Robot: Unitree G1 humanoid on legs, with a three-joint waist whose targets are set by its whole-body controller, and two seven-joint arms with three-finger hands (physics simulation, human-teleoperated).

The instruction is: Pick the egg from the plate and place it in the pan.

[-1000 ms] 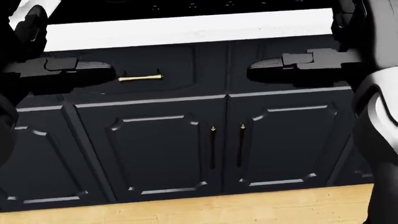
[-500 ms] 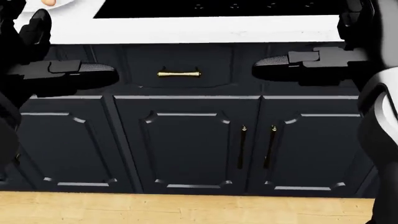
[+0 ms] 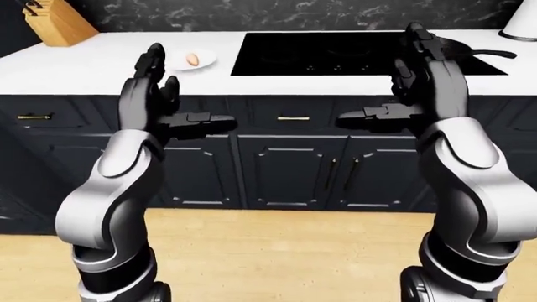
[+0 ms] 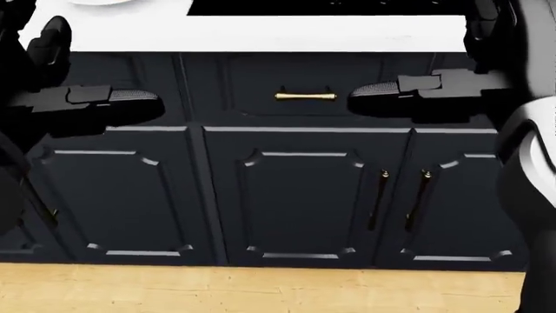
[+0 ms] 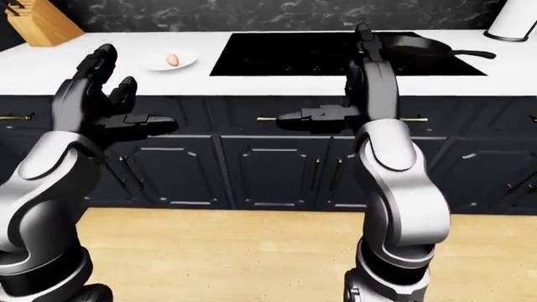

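The head view has slid leftward along the dark cabinets. From left: raised left hand (image 3: 155,94), fingers spread, empty; tan egg (image 3: 193,59) on its small white plate (image 3: 206,61); right hand (image 3: 423,78) likewise splayed; black pan. Best step closer before reaching.
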